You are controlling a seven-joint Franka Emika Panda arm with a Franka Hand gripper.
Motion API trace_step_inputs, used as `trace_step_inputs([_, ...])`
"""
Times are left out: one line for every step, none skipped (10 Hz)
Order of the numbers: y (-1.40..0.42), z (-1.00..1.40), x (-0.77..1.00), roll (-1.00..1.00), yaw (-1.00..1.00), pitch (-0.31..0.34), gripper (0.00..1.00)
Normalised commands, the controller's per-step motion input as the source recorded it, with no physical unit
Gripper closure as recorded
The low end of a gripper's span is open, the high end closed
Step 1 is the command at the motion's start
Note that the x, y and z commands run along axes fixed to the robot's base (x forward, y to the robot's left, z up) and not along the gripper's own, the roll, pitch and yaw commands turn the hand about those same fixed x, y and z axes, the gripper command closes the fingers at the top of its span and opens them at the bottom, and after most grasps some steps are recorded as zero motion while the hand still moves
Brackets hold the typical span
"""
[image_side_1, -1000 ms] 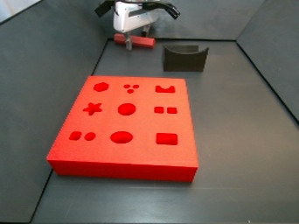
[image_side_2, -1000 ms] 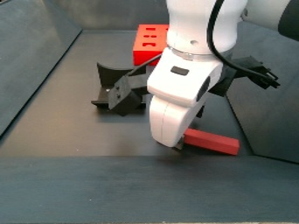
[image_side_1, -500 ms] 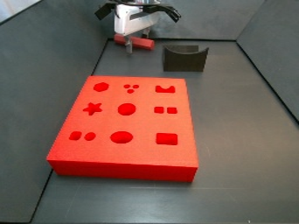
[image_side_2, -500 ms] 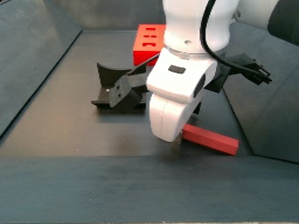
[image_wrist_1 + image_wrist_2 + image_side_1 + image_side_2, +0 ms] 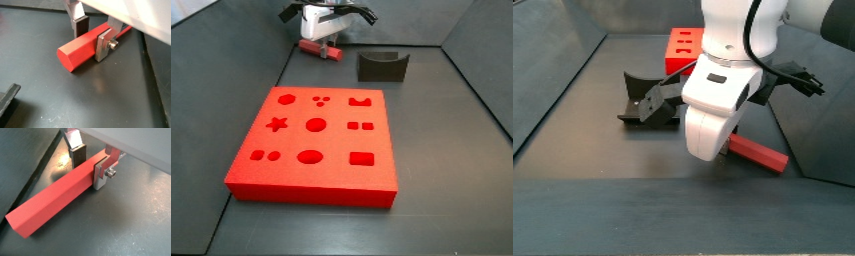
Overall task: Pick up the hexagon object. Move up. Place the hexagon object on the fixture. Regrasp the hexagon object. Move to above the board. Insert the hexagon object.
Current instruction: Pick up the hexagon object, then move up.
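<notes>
The hexagon object (image 5: pixel 81 49) is a long slim red bar lying crosswise between the fingers of my gripper (image 5: pixel 92 36). The dark pad (image 5: pixel 80 27) stands at its far side. The silver finger plate (image 5: pixel 103 46) presses its near side. In a wrist view the bar (image 5: pixel 50 203) sticks out far to one side of the gripper (image 5: pixel 89 164). In both side views the bar (image 5: pixel 762 155) (image 5: pixel 327 51) lies flat on the floor at the gripper (image 5: pixel 714 158) (image 5: pixel 318 40), near the back wall. The fixture (image 5: pixel 381 66) (image 5: pixel 647 102) stands a short way beside it. The board (image 5: pixel 338 140) (image 5: pixel 684 45) lies farther off.
Dark walls enclose the floor, and a wall edge (image 5: pixel 40 173) runs close along the bar. A dark corner, perhaps of the fixture (image 5: pixel 7 105), shows at the frame's edge in a wrist view. The arm's white body (image 5: pixel 727 60) hides part of the board.
The bar has turned a little, still flat on the floor. The gripper has moved slightly with it.
</notes>
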Motion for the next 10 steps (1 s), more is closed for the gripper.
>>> trace_step_inputs([0.00,0.00,0.00,0.00,0.00,0.000,1.00])
trace_step_inputs([0.00,0.00,0.00,0.00,0.00,0.000,1.00])
trace_step_inputs([0.00,0.00,0.00,0.00,0.00,0.000,1.00])
trace_step_inputs([0.00,0.00,0.00,0.00,0.00,0.000,1.00])
trace_step_inputs([0.00,0.00,0.00,0.00,0.00,0.000,1.00])
trace_step_inputs([0.00,0.00,0.00,0.00,0.00,0.000,1.00])
trace_step_inputs([0.00,0.00,0.00,0.00,0.00,0.000,1.00])
trace_step_inputs([0.00,0.00,0.00,0.00,0.00,0.000,1.00])
trace_step_inputs([0.00,0.83,0.00,0.00,0.00,0.000,1.00])
trace_step_inputs([0.02,0.87,-0.01,-0.01,0.00,0.000,1.00])
